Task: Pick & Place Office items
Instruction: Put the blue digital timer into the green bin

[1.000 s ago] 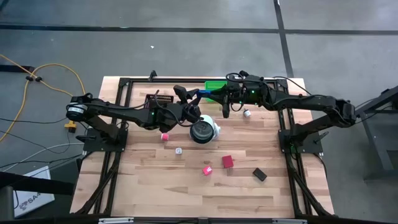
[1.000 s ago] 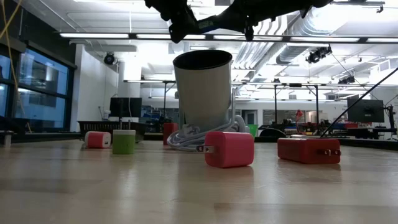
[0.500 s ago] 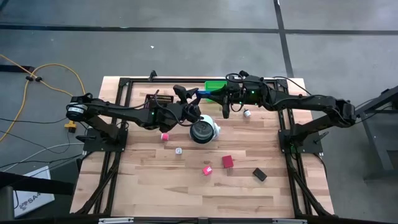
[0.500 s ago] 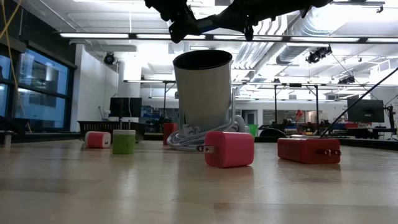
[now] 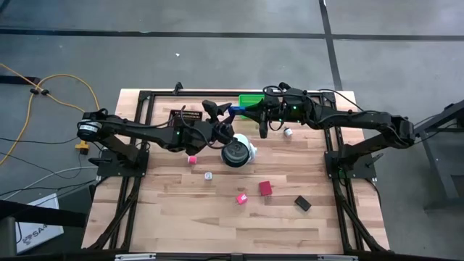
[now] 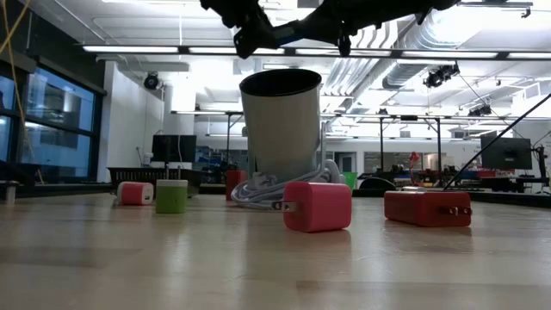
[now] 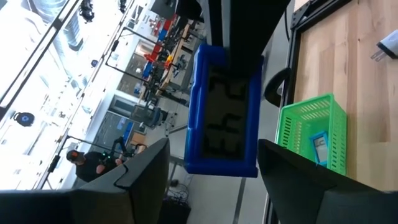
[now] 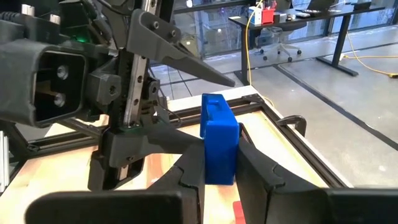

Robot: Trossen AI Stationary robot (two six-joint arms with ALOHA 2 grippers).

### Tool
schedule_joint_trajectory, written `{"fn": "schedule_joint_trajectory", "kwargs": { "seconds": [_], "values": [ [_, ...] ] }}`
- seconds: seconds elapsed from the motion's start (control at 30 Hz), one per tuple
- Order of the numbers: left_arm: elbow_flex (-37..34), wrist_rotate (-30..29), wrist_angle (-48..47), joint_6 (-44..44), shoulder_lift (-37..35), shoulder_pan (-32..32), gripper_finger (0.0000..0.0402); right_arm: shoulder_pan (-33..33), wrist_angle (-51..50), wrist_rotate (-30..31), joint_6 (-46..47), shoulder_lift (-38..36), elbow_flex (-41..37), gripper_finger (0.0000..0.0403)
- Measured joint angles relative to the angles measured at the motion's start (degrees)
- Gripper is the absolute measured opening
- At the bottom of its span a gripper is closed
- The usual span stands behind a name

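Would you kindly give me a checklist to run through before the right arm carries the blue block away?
1. Right gripper shut on the blue block: ok.
2. Left gripper open around the block: ok.
3. Left fingers fully clear of the block on both sides: cannot tell.
4. Block held up off the table: ok.
5. Green bin has room: ok, only one small item shows inside.

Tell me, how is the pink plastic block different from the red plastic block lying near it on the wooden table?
The pink plastic block is chunky, almost a cube; the red plastic block is longer, flatter and darker. In the low view the pink one's metal prongs point left, the red one's point right. Both lie on the wooden table.
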Motion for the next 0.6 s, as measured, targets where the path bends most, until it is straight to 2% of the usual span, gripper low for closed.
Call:
{"fn": "schedule_joint_trajectory", "kwargs": {
  "seconds": [0.6],
  "values": [
    [0.0,-3.2,0.6,1.5,0.0,-2.8,0.0233,0.0,-1.8,0.6,0.0,0.0,0.0,0.0052]
  ]
}}
